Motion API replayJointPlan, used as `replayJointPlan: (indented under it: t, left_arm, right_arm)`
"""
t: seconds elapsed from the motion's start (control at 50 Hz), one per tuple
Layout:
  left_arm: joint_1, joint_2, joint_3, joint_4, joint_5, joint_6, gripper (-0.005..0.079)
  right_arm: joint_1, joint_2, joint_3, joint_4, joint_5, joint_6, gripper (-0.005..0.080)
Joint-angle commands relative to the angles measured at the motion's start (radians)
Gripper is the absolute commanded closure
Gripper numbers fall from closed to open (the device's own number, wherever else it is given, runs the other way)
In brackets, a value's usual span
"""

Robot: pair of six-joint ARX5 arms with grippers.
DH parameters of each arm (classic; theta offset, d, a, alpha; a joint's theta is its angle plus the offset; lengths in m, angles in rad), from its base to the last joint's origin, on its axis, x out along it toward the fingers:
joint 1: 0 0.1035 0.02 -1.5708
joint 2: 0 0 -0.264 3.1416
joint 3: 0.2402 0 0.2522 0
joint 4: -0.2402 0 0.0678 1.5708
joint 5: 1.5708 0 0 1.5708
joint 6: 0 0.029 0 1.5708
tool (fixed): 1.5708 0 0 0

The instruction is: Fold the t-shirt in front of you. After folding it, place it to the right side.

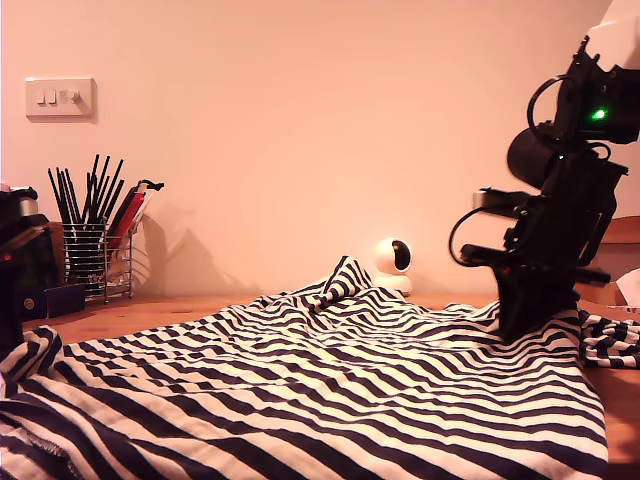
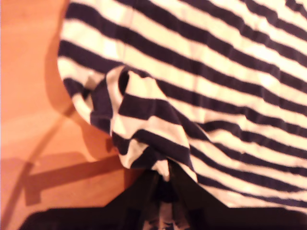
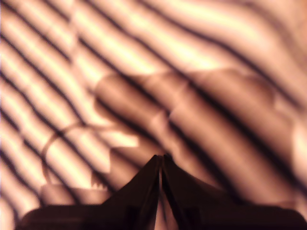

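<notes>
The t-shirt, dark navy and white striped, lies spread and rumpled over the wooden table. In the first wrist view my first gripper is shut on a bunched fold at the t-shirt edge, with bare table beside it. My second gripper has its jaws shut, tips against the t-shirt; a pinch of cloth is not discernible in the blur. At the exterior view's right a black arm reaches down onto the cloth; the wrist views do not show which arm it is.
A wire holder of black pens stands at the back on the exterior view's left, beside dark equipment. A small white round camera sits behind the shirt. A light switch is on the wall.
</notes>
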Motion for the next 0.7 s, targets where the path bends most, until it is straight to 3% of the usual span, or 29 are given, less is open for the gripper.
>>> replayJointPlan:
  t: [0.0, 0.46, 0.68]
  left_arm:
    - [-0.002, 0.028, 0.006, -0.013, 0.003, -0.003, 0.0762]
    - [-0.002, 0.027, 0.006, -0.044, 0.003, -0.003, 0.0762]
    - [-0.002, 0.027, 0.006, -0.051, 0.003, -0.004, 0.0762]
  right_arm:
    - [0.006, 0.056, 0.022, 0.018, 0.010, -0.010, 0.0763]
    - [0.092, 0.316, 0.275, -0.020, 0.053, -0.062, 0.0763]
    - [0.095, 0.408, 0.443, -0.026, 0.074, -0.106, 0.0762]
